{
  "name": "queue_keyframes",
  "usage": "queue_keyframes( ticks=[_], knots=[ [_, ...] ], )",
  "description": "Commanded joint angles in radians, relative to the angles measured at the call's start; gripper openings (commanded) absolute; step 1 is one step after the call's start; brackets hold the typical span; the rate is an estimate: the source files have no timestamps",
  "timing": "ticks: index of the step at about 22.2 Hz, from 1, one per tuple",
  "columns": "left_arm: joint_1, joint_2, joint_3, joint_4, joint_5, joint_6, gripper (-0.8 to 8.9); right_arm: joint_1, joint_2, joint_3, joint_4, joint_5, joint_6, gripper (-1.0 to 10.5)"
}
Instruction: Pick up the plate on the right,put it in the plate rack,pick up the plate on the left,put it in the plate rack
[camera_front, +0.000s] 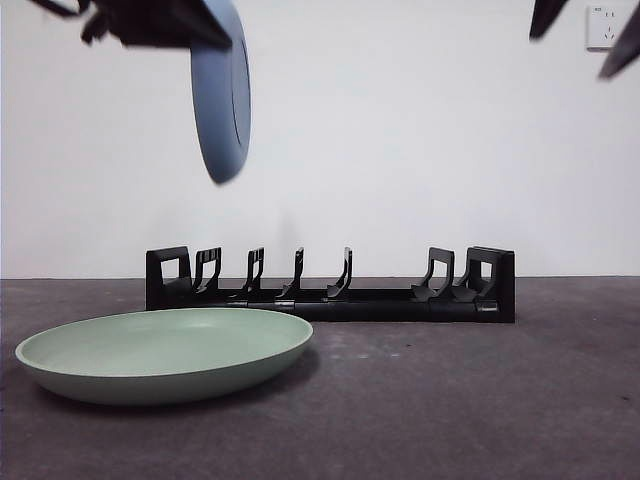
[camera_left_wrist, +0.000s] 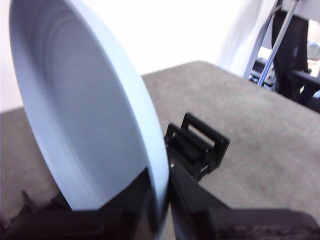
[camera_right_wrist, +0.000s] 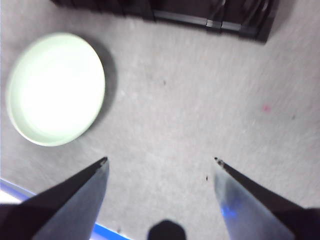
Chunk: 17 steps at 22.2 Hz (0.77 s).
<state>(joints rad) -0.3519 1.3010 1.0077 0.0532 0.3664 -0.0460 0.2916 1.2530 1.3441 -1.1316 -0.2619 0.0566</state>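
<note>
A blue plate (camera_front: 222, 95) hangs on edge high at the upper left, above the left end of the plate rack (camera_front: 330, 285). My left gripper (camera_left_wrist: 160, 210) is shut on the rim of the blue plate (camera_left_wrist: 85, 110), with the plate rack (camera_left_wrist: 197, 145) below it. A pale green plate (camera_front: 165, 352) lies flat on the table in front of the rack's left part. My right gripper (camera_right_wrist: 160, 160) stands open and high at the upper right, with nothing between its jaws; the green plate (camera_right_wrist: 55, 87) and the plate rack (camera_right_wrist: 210, 17) show beneath it.
The dark grey table (camera_front: 480, 400) runs in front of a white wall with a socket (camera_front: 601, 27) at the top right. A metal stand (camera_left_wrist: 280, 40) rises beyond the table's edge.
</note>
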Motion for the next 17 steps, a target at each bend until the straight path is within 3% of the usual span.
queue_keyframes(
  ticks=[1,8,17],
  knots=[
    [0.014,0.052,-0.002,0.055,0.008,0.005,-0.08,0.02,0.001,-0.054,0.023,-0.003,0.01,3.5],
    [0.031,0.215,-0.002,0.115,0.007,0.055,-0.08,0.084,0.001,-0.14,0.092,0.001,0.036,3.5],
    [0.031,0.301,-0.002,0.128,-0.003,0.11,-0.08,0.138,0.001,-0.142,0.119,0.008,0.049,3.5]
  ],
)
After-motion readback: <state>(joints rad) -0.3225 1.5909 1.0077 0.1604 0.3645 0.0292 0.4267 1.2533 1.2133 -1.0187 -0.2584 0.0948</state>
